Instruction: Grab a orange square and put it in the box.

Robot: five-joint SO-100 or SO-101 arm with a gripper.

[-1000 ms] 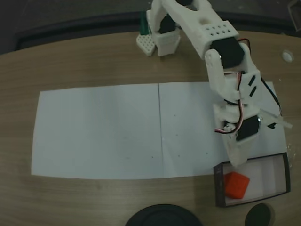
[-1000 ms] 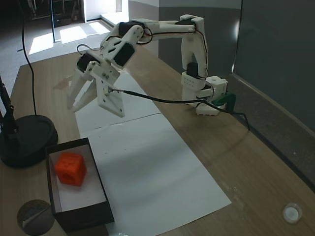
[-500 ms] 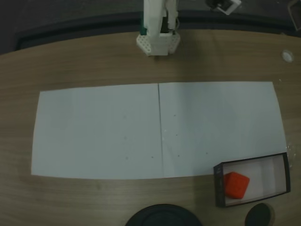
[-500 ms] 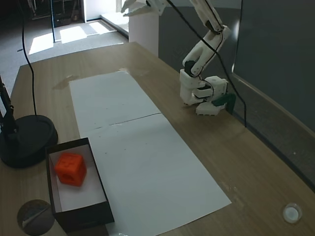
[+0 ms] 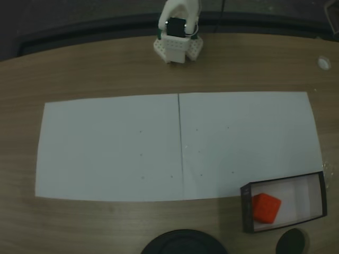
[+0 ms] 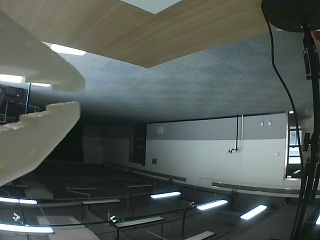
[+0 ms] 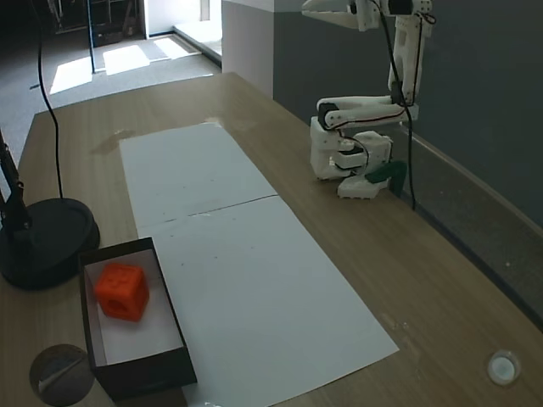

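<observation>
Arm (image 7: pixel 373 110) has folded back over its base since half a second ago, gripper (image 7: pixel 327 10) raised high, well apart from the box (image 7: pixel 174 360). Cube (image 7: pixel 121 291) lies unmoved inside the box, at its far end (left end in the overhead-style fixed view (image 5: pixel 265 207)), tilted slightly. Box's long axis runs along the paper (image 7: pixel 246 280) edge. Fingers (image 6: pixel 35 130) stand slightly apart, holding nothing.

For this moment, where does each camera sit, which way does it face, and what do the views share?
A fixed view: above the table, looking straight down on the white paper; the arm's base is at the top edge.
Wrist view: on the raised arm, facing out across the room, with the picture upside down; the gripper enters from the left, slightly open.
Another fixed view: beside the table's end, looking obliquely along it at the folded-back arm.
Both fixed views share the orange square lying in the box.
</observation>
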